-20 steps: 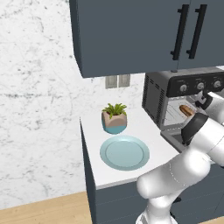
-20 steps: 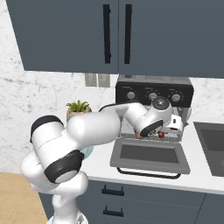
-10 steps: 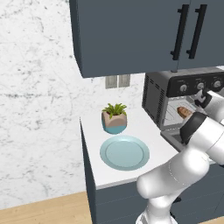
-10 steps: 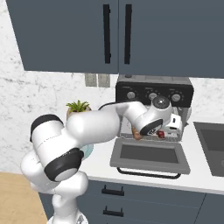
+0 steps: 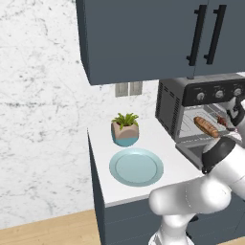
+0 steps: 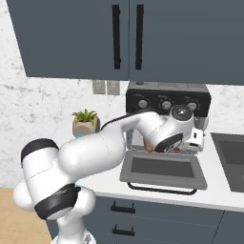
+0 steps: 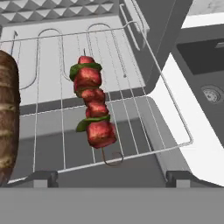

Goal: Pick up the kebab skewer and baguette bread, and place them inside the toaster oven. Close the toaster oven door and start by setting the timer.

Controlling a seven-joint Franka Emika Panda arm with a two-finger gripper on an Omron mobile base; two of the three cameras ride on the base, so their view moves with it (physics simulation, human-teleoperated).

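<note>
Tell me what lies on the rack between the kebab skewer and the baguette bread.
Nothing. In the hand view, bare wire rack separates the kebab skewer from the baguette bread; they lie apart, roughly parallel, not touching.

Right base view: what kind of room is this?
Looks like a rendered home kitchen: dark wall cabinets over a white counter, a toaster oven with its door dropped open, and a sink at the right edge.

baguette bread [image 7: 8,118]: cut by left edge | toaster oven door [image 5: 191,152]: mostly in plain view in the right base view | knob markings: illegible
</note>
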